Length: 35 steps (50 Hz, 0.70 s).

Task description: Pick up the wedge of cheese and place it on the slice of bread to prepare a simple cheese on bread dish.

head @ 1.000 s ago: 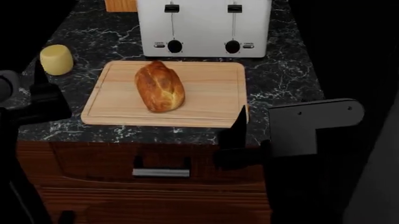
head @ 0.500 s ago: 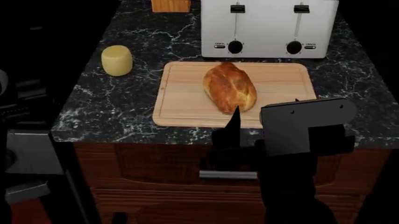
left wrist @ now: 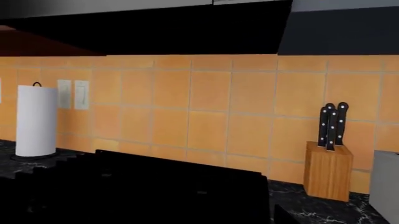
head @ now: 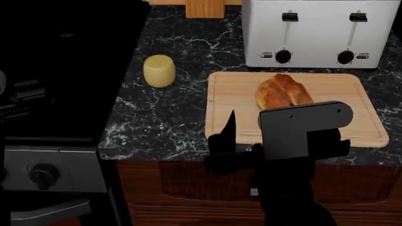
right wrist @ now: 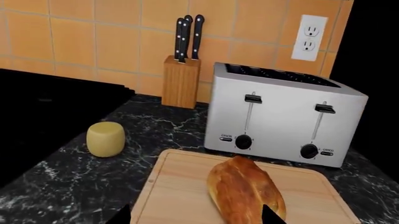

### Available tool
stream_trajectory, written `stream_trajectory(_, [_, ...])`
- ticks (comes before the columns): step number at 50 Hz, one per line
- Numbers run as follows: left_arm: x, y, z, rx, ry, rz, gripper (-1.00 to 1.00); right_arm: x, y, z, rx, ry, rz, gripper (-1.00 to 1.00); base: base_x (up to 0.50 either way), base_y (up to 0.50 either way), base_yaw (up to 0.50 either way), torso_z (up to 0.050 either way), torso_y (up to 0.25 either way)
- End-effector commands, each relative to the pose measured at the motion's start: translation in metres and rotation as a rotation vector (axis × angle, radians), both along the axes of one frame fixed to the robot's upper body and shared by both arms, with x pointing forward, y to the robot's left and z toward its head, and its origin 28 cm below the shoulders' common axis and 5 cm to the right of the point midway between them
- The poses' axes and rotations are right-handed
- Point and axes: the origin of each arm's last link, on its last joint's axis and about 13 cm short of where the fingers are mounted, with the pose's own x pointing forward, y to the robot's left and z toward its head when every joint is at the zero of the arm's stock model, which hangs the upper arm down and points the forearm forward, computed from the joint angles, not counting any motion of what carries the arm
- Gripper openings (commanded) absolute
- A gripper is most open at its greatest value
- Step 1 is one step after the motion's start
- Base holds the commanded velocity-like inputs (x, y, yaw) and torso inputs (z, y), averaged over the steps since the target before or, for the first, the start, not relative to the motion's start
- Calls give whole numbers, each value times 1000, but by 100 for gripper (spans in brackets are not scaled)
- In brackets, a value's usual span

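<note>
- Countertop (head: 163,117): narrow, stove edge just beside the cheese; a sideways nudge could roll the wedge of cheese (head: 159,70) off.
- Cutting board (head: 226,108): carries the slice of bread (head: 283,92), well apart from the cheese; its lumpy crust may shed a smooth cylinder.
- Right gripper (head: 229,136): hangs at the counter's front edge, holding nothing; fingers' spacing unclear.
- Left gripper: partly in view at the left edge, over the stove.
</note>
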Motion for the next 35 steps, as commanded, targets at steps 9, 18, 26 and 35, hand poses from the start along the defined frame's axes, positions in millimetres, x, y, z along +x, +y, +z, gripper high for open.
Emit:
stream_trajectory(9, [0, -1, -1, 5, -3, -7, 100, 2, 0, -1, 2, 5, 8, 100, 157, 55, 0, 0, 0])
stream_trajectory(18, [0, -1, -1, 10, -2, -8, 100, 3, 1, -2, 1, 6, 11, 100, 156, 44, 0, 0, 0])
stream_trajectory(26, [0, -1, -1, 12, -2, -4, 100, 3, 0, -2, -3, 7, 13, 100, 155, 44, 0, 0, 0])
stream_trajectory(35, [1, -1, -2, 21, -1, -3, 100, 4, 0, -7, -5, 16, 22, 100, 158, 72, 0, 0, 2])
